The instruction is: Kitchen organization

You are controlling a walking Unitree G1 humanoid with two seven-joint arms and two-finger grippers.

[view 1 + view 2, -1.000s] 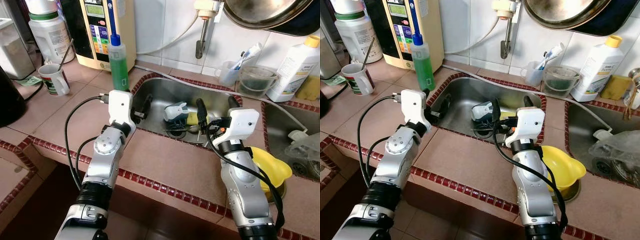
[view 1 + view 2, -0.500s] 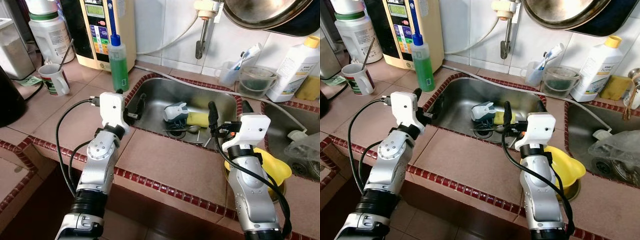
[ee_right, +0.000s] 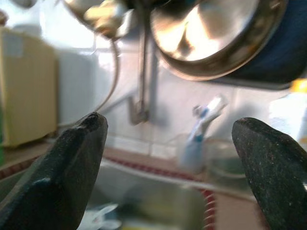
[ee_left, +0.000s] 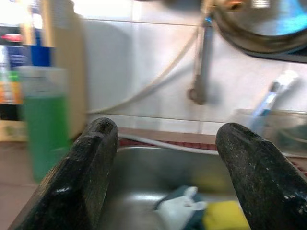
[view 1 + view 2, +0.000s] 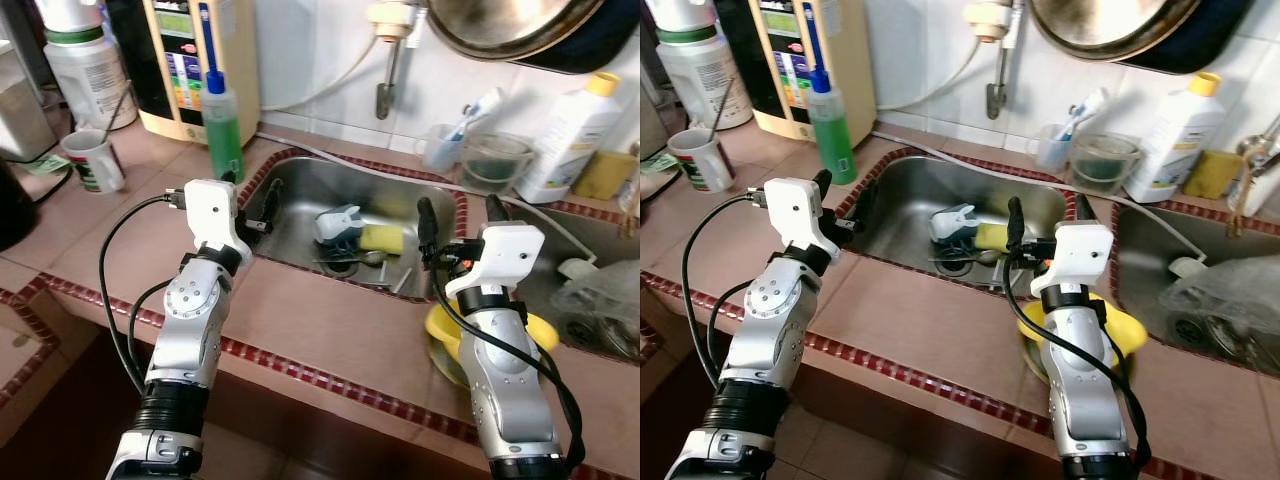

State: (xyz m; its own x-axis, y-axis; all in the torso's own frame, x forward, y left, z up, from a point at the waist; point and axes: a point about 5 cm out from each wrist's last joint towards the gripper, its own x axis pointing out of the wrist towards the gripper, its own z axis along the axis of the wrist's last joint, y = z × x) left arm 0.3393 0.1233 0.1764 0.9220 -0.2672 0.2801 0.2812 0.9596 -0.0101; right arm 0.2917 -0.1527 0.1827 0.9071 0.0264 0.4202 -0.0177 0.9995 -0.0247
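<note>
Basically steel sink (image 5: pixel 300 195) set in pink tiled counter (image 5: pixel 330 330), big metal pan (image 5: pixel 510 25) hanging on wall above. Green soap bottle (image 5: pixel 222 125) at sink's left corner, white jug (image 5: pixel 562 130) to the right. Yellow bowl (image 5: pixel 450 335) on counter under right arm. Left gripper (image 5: pixel 253 192) over sink's left rim, jaws apart, empty. Right gripper (image 5: pixel 458 215) over sink's right rim, jaws wide apart, empty. Yellow sponge (image 5: pixel 381 238) and white-teal scrubber (image 5: pixel 338 222) lie touching in sink by drain. Mug (image 5: pixel 93 160) far left
</note>
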